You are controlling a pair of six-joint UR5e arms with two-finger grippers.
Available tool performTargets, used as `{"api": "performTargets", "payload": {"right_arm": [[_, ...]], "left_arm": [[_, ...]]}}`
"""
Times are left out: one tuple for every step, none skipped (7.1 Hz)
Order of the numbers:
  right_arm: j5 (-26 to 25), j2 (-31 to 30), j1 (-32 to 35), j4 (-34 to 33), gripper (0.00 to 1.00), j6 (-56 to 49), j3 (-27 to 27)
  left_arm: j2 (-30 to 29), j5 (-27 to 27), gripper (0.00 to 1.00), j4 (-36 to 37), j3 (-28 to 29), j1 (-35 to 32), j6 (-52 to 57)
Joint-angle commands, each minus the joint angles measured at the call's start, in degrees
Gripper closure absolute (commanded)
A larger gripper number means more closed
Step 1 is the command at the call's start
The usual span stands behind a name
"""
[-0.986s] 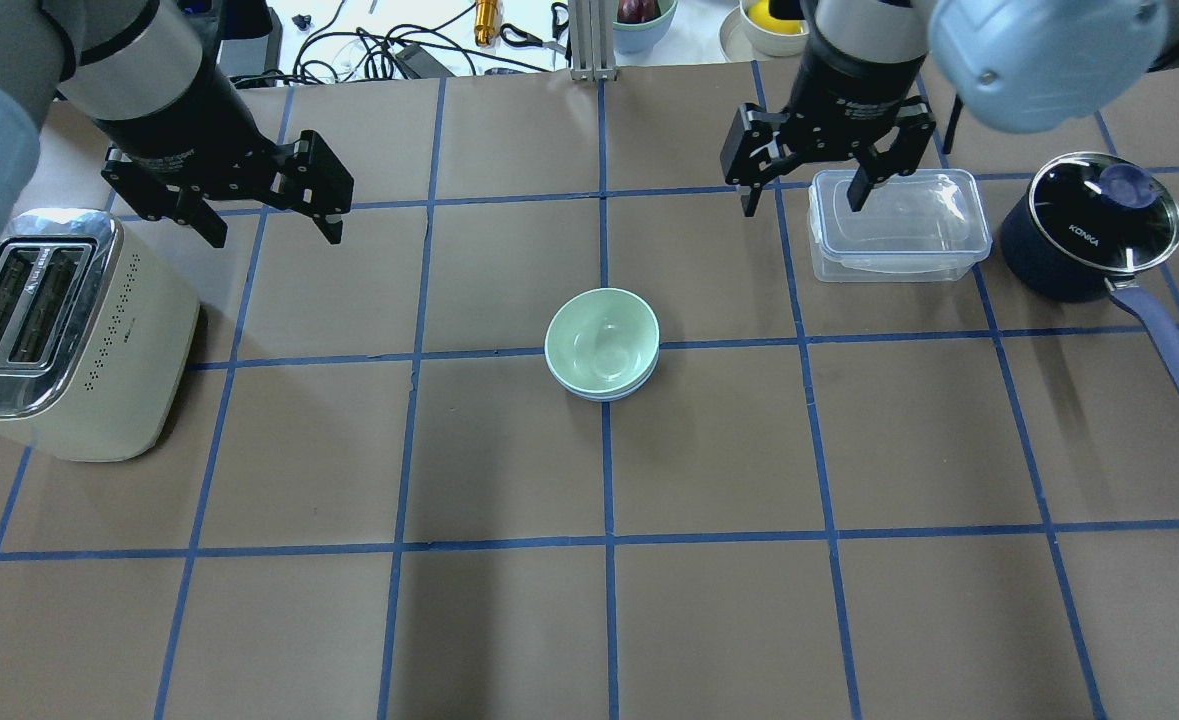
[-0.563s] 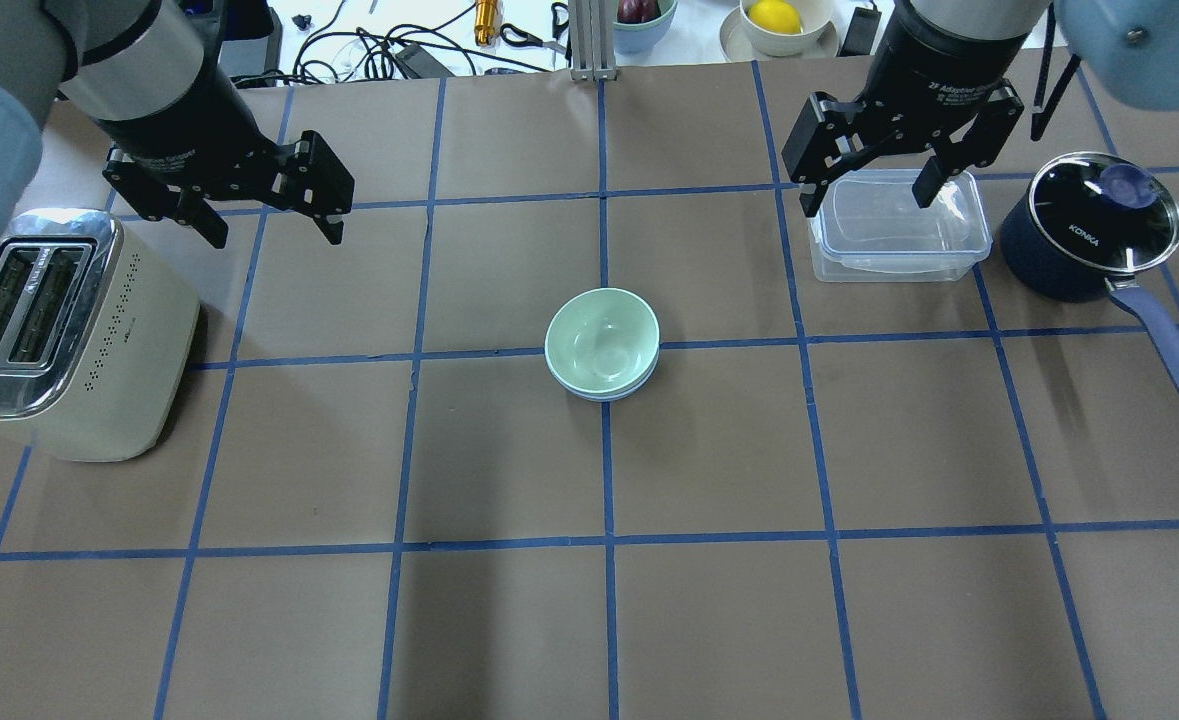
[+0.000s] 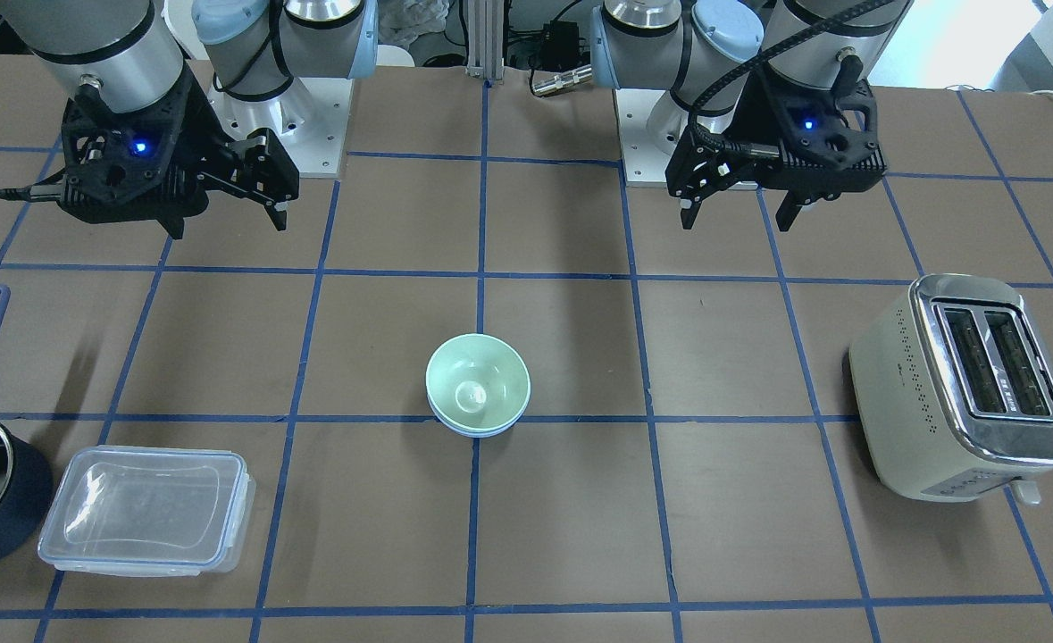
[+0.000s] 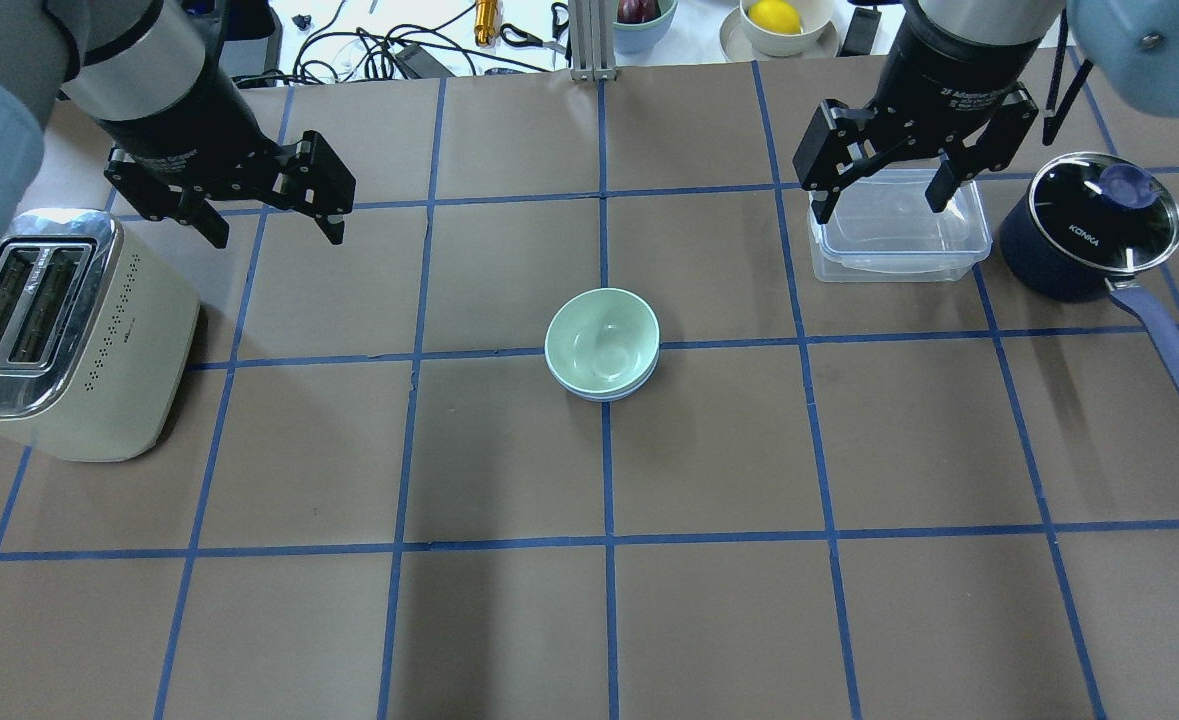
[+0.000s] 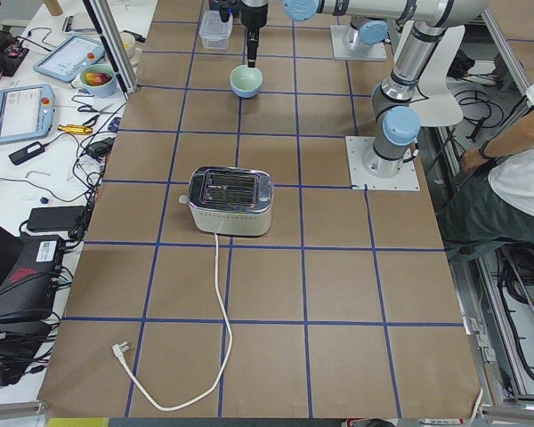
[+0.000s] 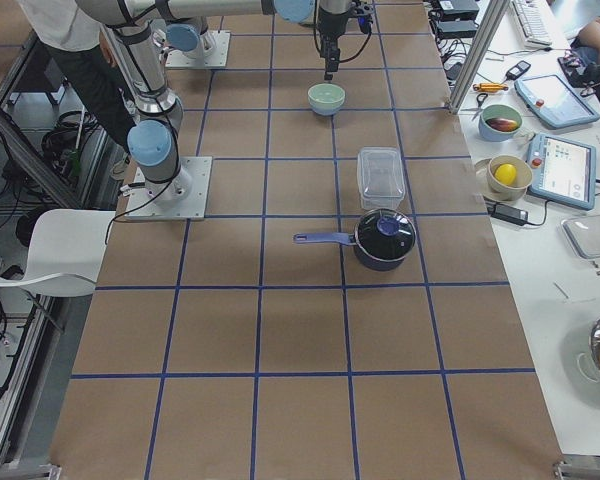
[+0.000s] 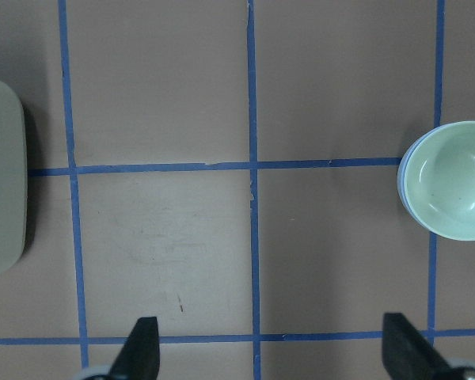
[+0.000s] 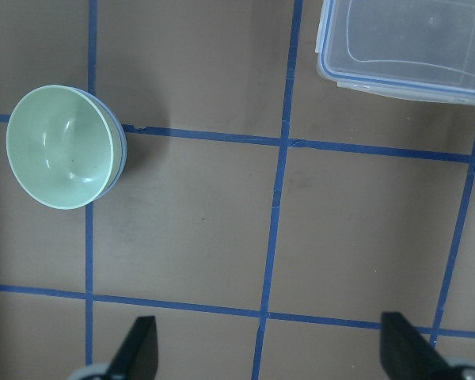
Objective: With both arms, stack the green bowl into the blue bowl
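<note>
The green bowl (image 4: 602,342) sits nested inside the blue bowl (image 4: 606,395) at the table's centre. Only a thin blue rim shows under it. The stack also shows in the front view, the green bowl (image 3: 477,382) above the blue bowl's rim (image 3: 477,431). My left gripper (image 4: 277,237) is open and empty, raised over the table left of the bowls. My right gripper (image 4: 881,210) is open and empty, raised over the table in front of the clear container at the back right. The left wrist view has the green bowl (image 7: 451,180) at its right edge. The right wrist view has the green bowl (image 8: 59,146) at its upper left.
A cream toaster (image 4: 59,340) stands at the left. A clear lidded container (image 4: 899,240) and a dark navy saucepan (image 4: 1089,230) with a glass lid stand at the back right. Cables and bowls of fruit lie beyond the table's far edge.
My right gripper has moved right and up, still in front of the container. The left gripper and the bowls have not moved.
</note>
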Motion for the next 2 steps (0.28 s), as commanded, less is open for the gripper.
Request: {"api": "performTargets", "payload": {"right_arm": [[-3.2, 0.1, -0.5, -0.3, 0.0, 0.2, 0.0], [-4.4, 0.0, -0.6, -0.5, 0.0, 0.5, -0.3]], "left_arm": [[0.6, -0.8, 0.0, 0.0, 0.1, 0.8, -0.4], [0.8, -0.2, 0.0, -0.1, 0.1, 0.7, 0.3]]}}
